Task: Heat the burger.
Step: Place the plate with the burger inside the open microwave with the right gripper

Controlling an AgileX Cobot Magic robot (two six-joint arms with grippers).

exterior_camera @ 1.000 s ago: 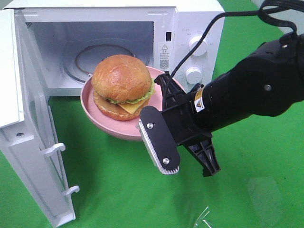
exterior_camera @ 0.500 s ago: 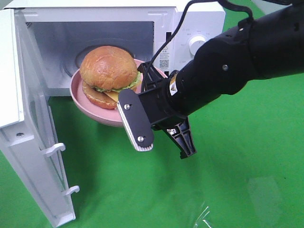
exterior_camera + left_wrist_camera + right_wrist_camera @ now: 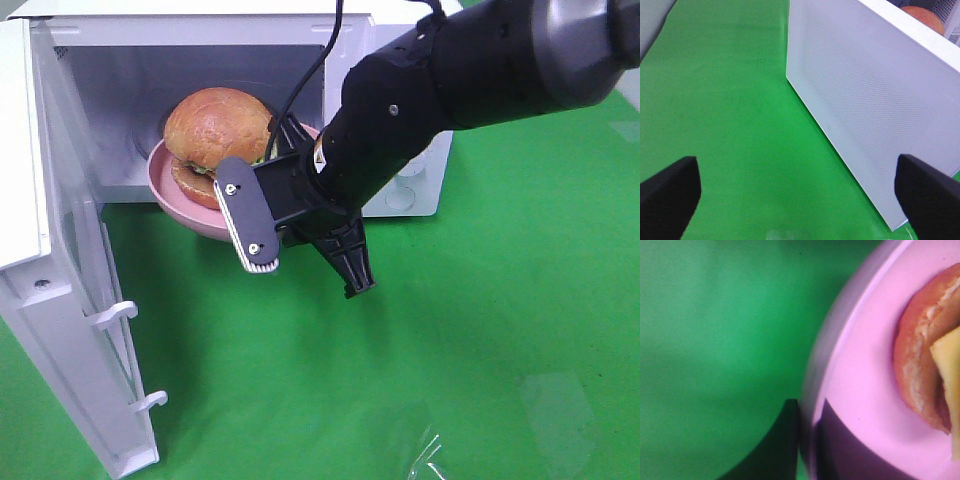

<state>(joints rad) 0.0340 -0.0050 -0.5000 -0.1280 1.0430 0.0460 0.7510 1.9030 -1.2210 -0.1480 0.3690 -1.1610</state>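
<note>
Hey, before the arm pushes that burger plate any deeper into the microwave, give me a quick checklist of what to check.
1. Microwave door swung wide: ok.
2. Right gripper shut on the rim of the pink plate: ok.
3. Burger sitting upright on the plate, bun on top: ok.
4. Plate fully inside the microwave: not ok, its near rim shows in front of the opening.
5. Plate resting on the cavity floor: cannot tell.
6. Left gripper out of the way: ok, open and empty, on the door's outer side.
</note>
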